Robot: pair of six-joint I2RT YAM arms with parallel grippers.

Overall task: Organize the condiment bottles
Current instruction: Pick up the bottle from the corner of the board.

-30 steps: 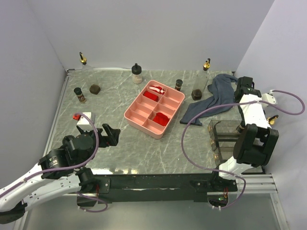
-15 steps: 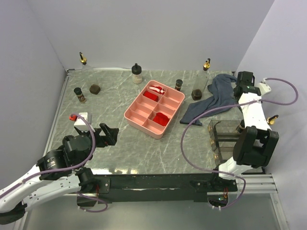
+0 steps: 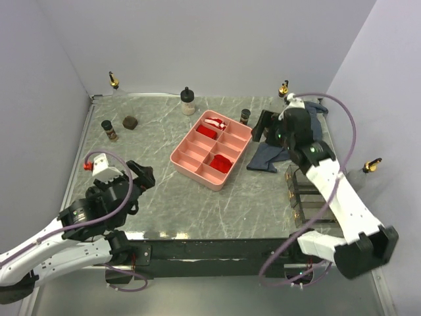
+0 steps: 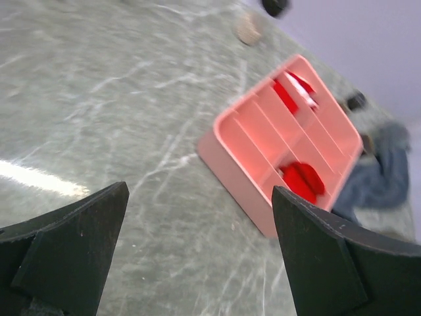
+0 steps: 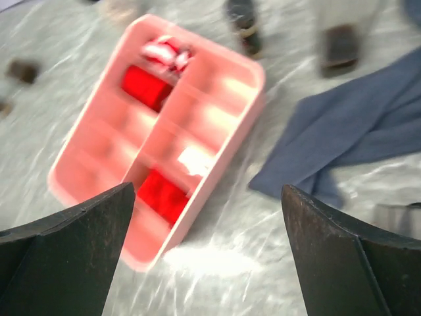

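Right jaws and left jaws both gape wide, holding nothing. Just beyond the right jaws, a small dark bottle [image 5: 242,20] and a blurred clear bottle [image 5: 339,41] stand upright on the counter [image 3: 184,204], long axes vertical, caps up. A cream bottle [image 3: 188,101] stands well beyond the left jaws. Probably rigid, smooth, light and breakable; grip across the body, below the cap.

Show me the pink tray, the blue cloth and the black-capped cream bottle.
pink divided tray [image 3: 189,156]: top view, an empty compartment.
blue-grey cloth [image 5: 342,131]: right wrist view, middle of the fabric.
black-capped cream bottle [image 3: 188,104]: top view, its cream body.
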